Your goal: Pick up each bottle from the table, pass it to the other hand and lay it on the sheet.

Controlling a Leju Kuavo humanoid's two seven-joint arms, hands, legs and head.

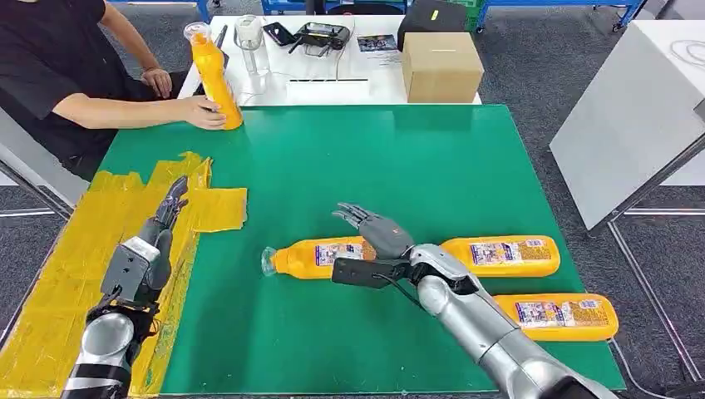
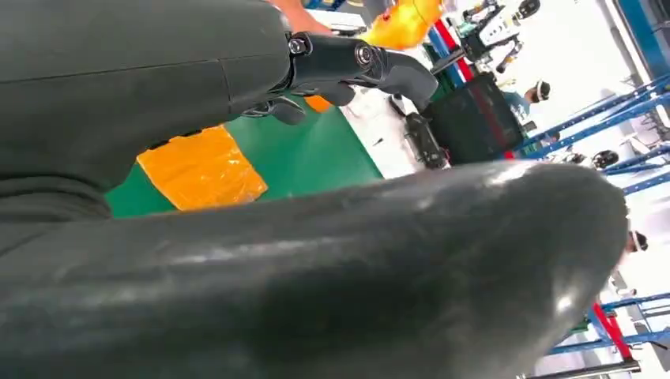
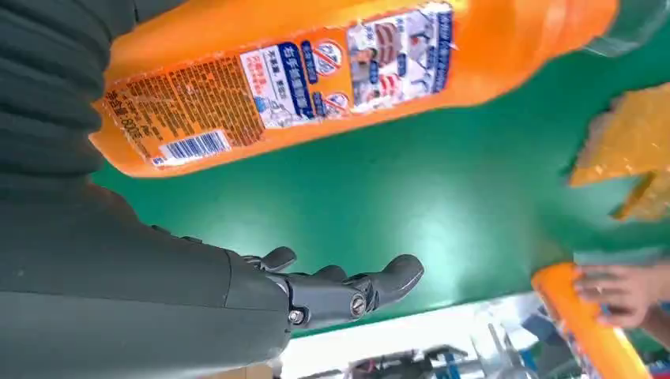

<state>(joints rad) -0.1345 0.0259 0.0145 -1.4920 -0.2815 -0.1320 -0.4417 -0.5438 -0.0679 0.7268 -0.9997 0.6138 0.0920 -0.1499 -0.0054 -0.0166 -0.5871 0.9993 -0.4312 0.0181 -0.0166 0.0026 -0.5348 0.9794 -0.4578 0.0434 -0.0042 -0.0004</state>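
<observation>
Right hand (image 3: 316,292) spread — beside bottle (image 3: 316,71).

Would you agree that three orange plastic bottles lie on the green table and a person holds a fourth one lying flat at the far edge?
Not quite: the fourth orange plastic bottle stands upright under the person's hand, as the head view shows. The rest holds.

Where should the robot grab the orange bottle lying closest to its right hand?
Probably around the labelled middle of the bottle, coming down from above. It lies flat on its side, neck pointing left, and the open right hand hovers over its wide straight body.
</observation>
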